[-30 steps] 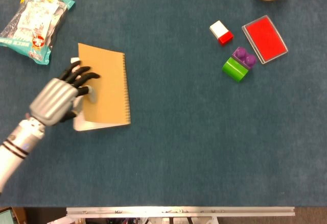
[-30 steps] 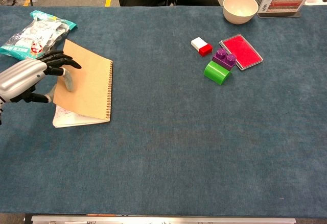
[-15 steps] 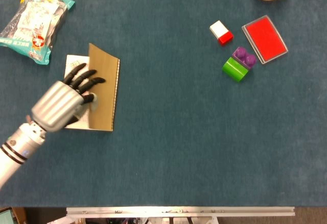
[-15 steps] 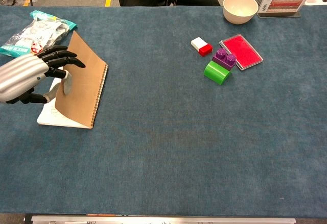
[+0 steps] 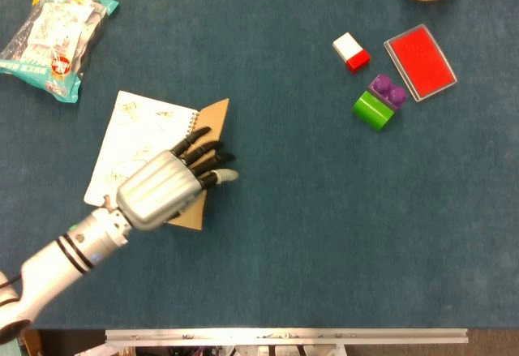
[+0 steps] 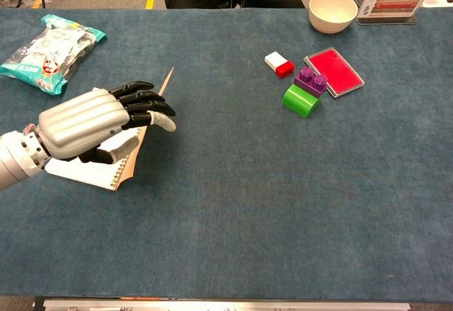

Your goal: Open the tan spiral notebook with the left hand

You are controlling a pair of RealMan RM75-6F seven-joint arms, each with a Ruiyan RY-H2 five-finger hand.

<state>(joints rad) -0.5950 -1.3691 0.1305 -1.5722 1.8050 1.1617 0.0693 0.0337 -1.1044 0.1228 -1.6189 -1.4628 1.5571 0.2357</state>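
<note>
The tan spiral notebook lies open at the left of the table, its white scribbled page facing up. Its tan cover is lifted and tilted over to the right of the spiral; in the chest view the cover shows nearly edge-on. My left hand pushes this cover over, its dark fingers across it and pointing right. In the chest view the left hand hides most of the cover, and the page shows below it. My right hand is in neither view.
A teal snack bag lies at the far left. A white-and-red block, a green-and-purple block and a red stamp pad sit at the far right. A cream bowl stands at the back.
The left hand swung the cover up and over to the right, baring the white page. The notebook shifted slightly on the table.
</note>
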